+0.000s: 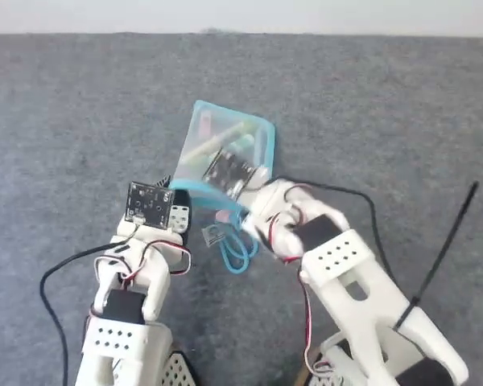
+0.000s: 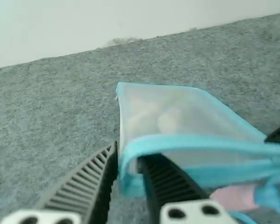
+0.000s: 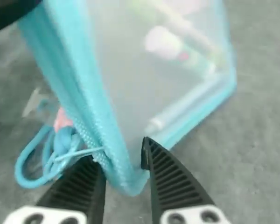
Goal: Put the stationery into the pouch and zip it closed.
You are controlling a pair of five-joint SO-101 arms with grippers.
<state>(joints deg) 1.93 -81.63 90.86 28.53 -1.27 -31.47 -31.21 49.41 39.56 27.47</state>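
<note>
A: Place of the see-through plastic pouch with light blue zipper edge (image 1: 225, 149)?
B: Sits partly lifted near the middle of the grey felt-covered desk (image 1: 386, 104), zipper edge turned toward the near edge. Holds coloured pens and markers (image 1: 225, 141) inside.
A: And the left gripper (image 2: 129, 157)?
B: Pinches one end of the zipper edge, fingers closed on the pouch.
A: The right gripper (image 3: 119, 156)?
B: Clamps the other end of the same edge, fingers tight on it. Just beside, on the desk, a light blue cord loop (image 3: 35, 161) with a small pink tag (image 3: 60, 119).
</note>
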